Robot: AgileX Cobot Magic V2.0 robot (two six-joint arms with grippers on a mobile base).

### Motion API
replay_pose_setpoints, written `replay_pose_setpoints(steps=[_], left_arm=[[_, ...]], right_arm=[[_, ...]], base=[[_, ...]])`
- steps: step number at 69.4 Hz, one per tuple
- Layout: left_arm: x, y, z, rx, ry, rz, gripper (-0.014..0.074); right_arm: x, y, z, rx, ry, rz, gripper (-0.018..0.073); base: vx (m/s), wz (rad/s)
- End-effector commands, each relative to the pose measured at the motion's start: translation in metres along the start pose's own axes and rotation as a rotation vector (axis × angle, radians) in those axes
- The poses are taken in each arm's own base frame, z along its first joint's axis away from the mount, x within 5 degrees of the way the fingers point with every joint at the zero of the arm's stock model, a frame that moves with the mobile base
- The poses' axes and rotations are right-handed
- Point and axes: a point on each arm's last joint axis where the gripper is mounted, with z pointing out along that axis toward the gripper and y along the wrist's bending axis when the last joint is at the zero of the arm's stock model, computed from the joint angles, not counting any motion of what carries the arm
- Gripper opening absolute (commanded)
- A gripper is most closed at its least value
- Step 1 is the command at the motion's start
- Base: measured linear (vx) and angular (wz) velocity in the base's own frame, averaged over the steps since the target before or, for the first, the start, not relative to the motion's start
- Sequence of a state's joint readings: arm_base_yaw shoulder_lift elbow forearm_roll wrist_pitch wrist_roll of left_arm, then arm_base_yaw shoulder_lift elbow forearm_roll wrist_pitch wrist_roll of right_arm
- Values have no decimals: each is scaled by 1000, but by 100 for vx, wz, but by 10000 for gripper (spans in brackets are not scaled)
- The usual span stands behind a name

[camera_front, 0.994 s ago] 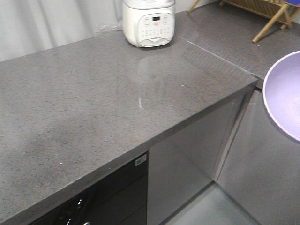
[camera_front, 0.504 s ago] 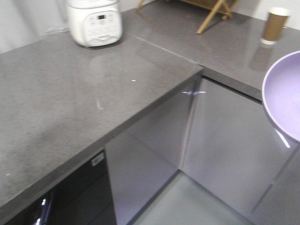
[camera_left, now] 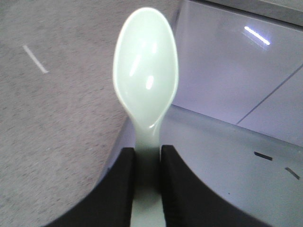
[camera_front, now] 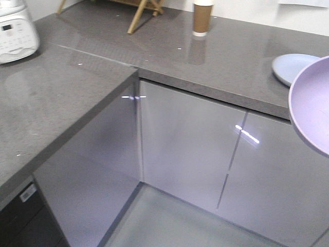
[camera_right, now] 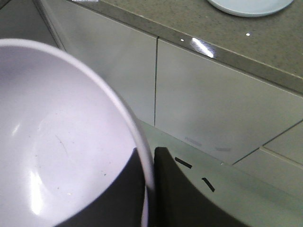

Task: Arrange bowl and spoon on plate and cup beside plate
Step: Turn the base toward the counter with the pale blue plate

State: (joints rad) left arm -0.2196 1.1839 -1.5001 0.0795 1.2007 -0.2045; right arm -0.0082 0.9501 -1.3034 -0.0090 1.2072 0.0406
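I am facing the grey counter (camera_front: 226, 56), where the plate (camera_front: 294, 67) is lying flat near the front edge as the target. The bowl (camera_right: 57, 142) is hanging in front of the cabinets (camera_front: 190, 149), my right gripper (camera_right: 149, 177) pinching its rim with one finger inside, leaving the base free for setting down. The cup (camera_front: 202, 18) is standing upright at the back, well apart from the plate. My left gripper (camera_left: 147, 158) is clamping the spoon (camera_left: 146, 71) by its handle, scoop forward

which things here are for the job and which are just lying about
For the job: lavender plastic bowl, mint-green plastic spoon, pale blue round plate, brown paper cup.
Lying about: white electric cooker, wooden stand.
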Motion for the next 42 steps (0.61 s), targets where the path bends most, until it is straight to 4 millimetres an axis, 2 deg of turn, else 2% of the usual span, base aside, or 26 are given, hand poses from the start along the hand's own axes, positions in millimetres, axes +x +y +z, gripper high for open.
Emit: replay_pose_setpoints(steps=[1,42], left_arm=[[-7,-1,-16,22,-104,1,-6],[-7,-1,-16,22,-104,1,-6]], right_arm=[[-9,-1,-10,2,-91,-5,-3],[-9,-1,-10,2,-91,-5,-3]], base=[[-1,-41],[3,-29]])
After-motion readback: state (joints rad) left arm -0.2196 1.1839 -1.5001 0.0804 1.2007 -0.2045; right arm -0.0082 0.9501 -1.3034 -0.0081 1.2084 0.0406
